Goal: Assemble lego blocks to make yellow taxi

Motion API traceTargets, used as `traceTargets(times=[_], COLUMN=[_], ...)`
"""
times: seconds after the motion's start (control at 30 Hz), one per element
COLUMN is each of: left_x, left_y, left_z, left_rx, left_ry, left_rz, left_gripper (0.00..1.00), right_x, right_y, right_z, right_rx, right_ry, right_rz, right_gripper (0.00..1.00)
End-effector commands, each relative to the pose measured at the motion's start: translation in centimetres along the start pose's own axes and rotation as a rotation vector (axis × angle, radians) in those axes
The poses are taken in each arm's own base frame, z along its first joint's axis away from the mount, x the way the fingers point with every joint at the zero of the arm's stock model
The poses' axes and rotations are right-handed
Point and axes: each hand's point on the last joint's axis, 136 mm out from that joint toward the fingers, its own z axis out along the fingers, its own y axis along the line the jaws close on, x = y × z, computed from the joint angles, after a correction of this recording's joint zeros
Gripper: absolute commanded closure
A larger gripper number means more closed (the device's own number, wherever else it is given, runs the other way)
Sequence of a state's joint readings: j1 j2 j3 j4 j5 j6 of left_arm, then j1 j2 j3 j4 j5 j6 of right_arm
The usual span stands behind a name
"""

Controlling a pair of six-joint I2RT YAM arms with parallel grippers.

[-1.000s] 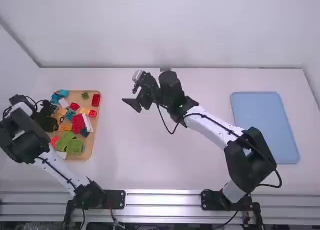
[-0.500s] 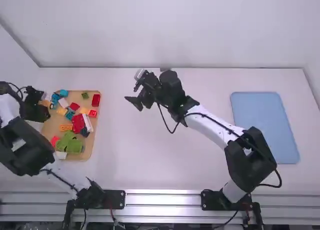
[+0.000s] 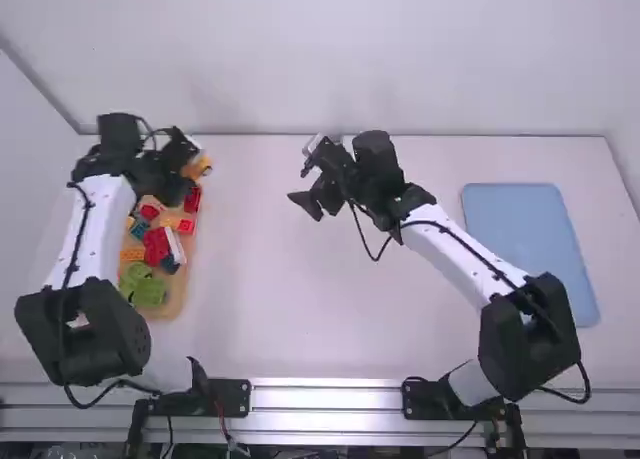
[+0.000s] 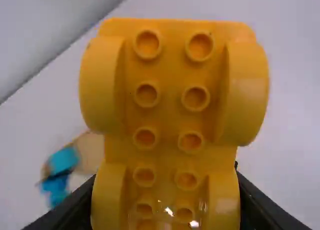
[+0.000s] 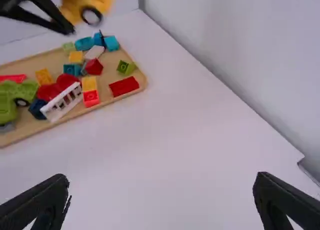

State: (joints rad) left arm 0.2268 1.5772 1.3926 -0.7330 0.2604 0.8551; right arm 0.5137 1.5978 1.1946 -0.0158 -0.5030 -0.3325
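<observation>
Yellow block (image 4: 172,109) up in the air, folks, clamped in the left gripper (image 3: 188,179) over the far end of the wooden tray (image 3: 177,301) of bricks (image 5: 124,86); and mid-table (image 3: 300,309), the right gripper (image 3: 312,201) hangs with its fingers spread wide apart!

seemingly white wall (image 3: 400,59) behind white table (image 3: 290,299)
</observation>
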Motion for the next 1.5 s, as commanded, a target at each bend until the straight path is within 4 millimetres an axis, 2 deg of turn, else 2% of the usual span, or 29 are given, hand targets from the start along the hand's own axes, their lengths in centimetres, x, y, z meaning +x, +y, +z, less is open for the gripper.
traceTargets(times=[0.0,0.07,0.1,0.13,0.2,0.23,0.27,0.33,0.37,0.4,0.43,0.47,0.53,0.57,0.63,0.77,0.87,0.97,1.0,1.07,1.13,1.17,1.3,1.33,1.47], left_x=[-1.5,-1.6,-1.6,-1.5,-1.5,-1.5,-1.3,-0.6,-0.6,-0.5,-0.5,-0.5,-0.5,-0.4,0.5,1.8,2.5,2.8,2.7,2.6,2.4,1.9,-0.5,-1.7,-4.2], left_y=[-4.1,-6.8,-8.8,-9.4,-13.8,-14.5,-17.0,-20.5,-20.5,-22.7,-23.8,-24.2,-27.0,-27.3,-29.7,-31.5,-31.6,-31.7,-31.7,-31.7,-31.6,-31.4,-30.0,-29.2,-26.0], left_z=[1.5,2.9,3.6,3.9,5.3,5.5,6.3,7.4,7.4,8.1,8.6,8.8,10.5,10.7,12.2,13.7,14.2,14.4,14.5,14.5,14.5,14.4,13.0,12.3,9.9], left_rx=[0.113,0.145,0.173,0.182,0.256,0.269,0.312,0.356,0.356,0.369,0.376,0.377,0.39,0.392,0.409,0.44,0.45,0.454,0.454,0.451,0.445,0.436,0.401,0.378,0.291], left_ry=[-0.018,0.021,0.045,0.051,0.073,0.075,0.092,0.136,0.136,0.149,0.151,0.152,0.164,0.166,0.211,0.262,0.287,0.296,0.293,0.29,0.288,0.285,0.243,0.217,0.138], left_rz=[0.072,0.125,0.163,0.175,0.275,0.291,0.345,0.415,0.415,0.456,0.492,0.503,0.569,0.579,0.65,0.691,0.683,0.683,0.684,0.683,0.684,0.672,0.634,0.622,0.566], left_gripper=[0.94,0.97,0.98,0.98,0.98,0.98,0.98,0.98,0.98,0.98,0.98,0.98,0.98,0.98,0.98,0.98,0.98,0.93,0.8,0.46,0.35,0.03,0.01,0.01,0.01], right_x=[-1.8,-1.4,-1.2,-1.1,-1.0,-1.0,-0.9,-0.7,-0.7,-0.4,-0.2,-0.1,0.3,0.3,0.5,0.6,0.8,0.8,0.8,0.8,0.7,0.6,-0.2,-0.4,-1.2], right_y=[0.6,0.3,0.1,0.2,0.6,0.7,1.1,1.2,1.2,1.0,0.8,0.7,0.8,0.8,0.9,1.2,0.9,1.1,1.3,1.4,1.5,1.8,2.1,2.2,2.4], right_z=[-2.4,-3.9,-5.0,-5.4,-7.6,-7.9,-9.2,-11.1,-11.1,-11.9,-12.3,-12.4,-13.0,-13.1,-13.1,-13.0,-13.2,-13.2,-13.2,-13.1,-13.0,-12.9,-12.8,-12.8,-12.4], right_rx=[-0.019,0.005,0.019,0.018,0.006,0.004,-0.003,0.02,0.02,0.047,0.067,0.073,0.087,0.088,0.086,0.079,0.087,0.071,0.059,0.058,0.057,0.049,0.048,0.047,0.036], right_ry=[-0.045,-0.044,-0.056,-0.061,-0.12,-0.129,-0.169,-0.219,-0.219,-0.235,-0.24,-0.243,-0.25,-0.249,-0.244,-0.239,-0.234,-0.236,-0.239,-0.238,-0.237,-0.241,-0.263,-0.272,-0.293], right_rz=[-0.095,-0.084,-0.08,-0.08,-0.095,-0.098,-0.111,-0.098,-0.098,-0.077,-0.071,-0.07,-0.076,-0.075,-0.072,-0.073,-0.064,-0.063,-0.064,-0.063,-0.065,-0.072,-0.099,-0.109,-0.134], right_gripper=[0.02,0.02,0.02,0.02,0.02,0.02,0.02,0.02,0.02,0.02,0.02,0.02,0.02,0.02,0.02,0.02,0.02,0.02,0.02,0.02,0.02,0.02,0.02,0.02,0.02])
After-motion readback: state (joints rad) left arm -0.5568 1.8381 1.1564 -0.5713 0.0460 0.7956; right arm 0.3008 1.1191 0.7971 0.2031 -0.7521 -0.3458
